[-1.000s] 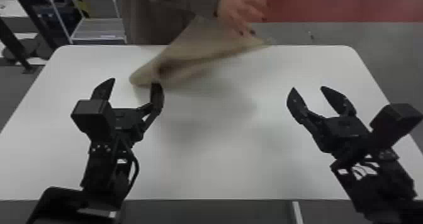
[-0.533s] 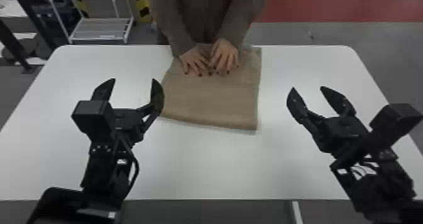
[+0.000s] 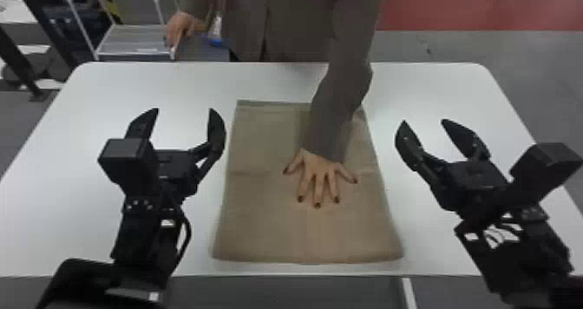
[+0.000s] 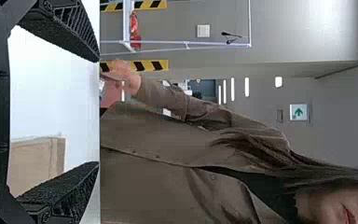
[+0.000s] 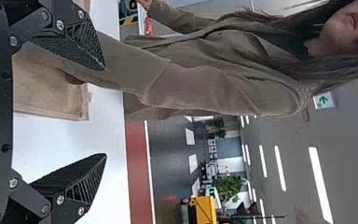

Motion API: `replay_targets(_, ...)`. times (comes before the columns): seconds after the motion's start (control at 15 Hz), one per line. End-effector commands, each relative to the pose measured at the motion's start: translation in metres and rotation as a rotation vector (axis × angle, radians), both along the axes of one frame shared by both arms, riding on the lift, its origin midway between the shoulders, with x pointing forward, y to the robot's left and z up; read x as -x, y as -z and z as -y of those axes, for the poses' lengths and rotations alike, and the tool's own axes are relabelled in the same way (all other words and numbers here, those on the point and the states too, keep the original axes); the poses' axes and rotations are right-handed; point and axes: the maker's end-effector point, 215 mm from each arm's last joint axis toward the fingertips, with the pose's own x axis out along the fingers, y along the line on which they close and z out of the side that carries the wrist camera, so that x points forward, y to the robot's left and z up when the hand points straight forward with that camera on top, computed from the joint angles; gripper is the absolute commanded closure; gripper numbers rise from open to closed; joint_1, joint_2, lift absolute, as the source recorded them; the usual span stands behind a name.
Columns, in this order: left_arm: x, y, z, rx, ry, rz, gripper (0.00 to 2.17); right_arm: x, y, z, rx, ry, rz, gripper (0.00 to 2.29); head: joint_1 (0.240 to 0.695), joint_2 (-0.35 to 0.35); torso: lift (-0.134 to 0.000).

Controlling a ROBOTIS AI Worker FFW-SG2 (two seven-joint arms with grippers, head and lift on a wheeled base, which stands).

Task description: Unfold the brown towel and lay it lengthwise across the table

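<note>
The brown towel (image 3: pixel 260 217) lies flat in the middle of the white table, its near edge close to the table's front edge. A person's hand (image 3: pixel 319 173) presses on it, fingers spread. My left gripper (image 3: pixel 184 110) stands open just left of the towel, and my right gripper (image 3: pixel 423 121) is open on its right; neither touches it. In the left wrist view a towel corner (image 4: pixel 37 158) shows between the fingers of my left gripper (image 4: pixel 98 112). In the right wrist view the towel (image 5: pixel 51 93) lies partly behind a finger of my open right gripper (image 5: pixel 105 112).
The white table (image 3: pixel 455 87) has rounded far corners. A person leans over its far edge, one sleeved arm (image 3: pixel 342 82) reaching across between my grippers. The other hand (image 3: pixel 182 26) is beyond the edge, near a white shelf rack (image 3: pixel 130 37) at the back left.
The towel has come nearer and now reaches close to the front edge, lying longer front to back. The person now has one hand on it instead of two. Both my arms have kept still.
</note>
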Motion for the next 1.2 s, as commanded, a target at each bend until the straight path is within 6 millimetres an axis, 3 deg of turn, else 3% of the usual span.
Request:
replay_targets(0.0, 0.000, 0.000, 0.000, 0.000, 0.000, 0.000, 0.09, 0.000, 0.000, 0.000, -0.001, 0.000, 0.000, 0.26, 0.695, -0.004, -0.122)
replay_targets(0.87, -0.005, 0.010, -0.001, -0.005, 0.005, -0.014, 0.09, -0.006, 0.003, 0.001, 0.006, 0.003, -0.006, 0.26, 0.695, -0.002, -0.122)
replay_targets(1.13, -0.019, 0.026, 0.010, -0.010, 0.034, -0.044, 0.15, -0.017, 0.021, 0.012, 0.015, 0.018, -0.035, 0.26, 0.695, -0.013, -0.122)
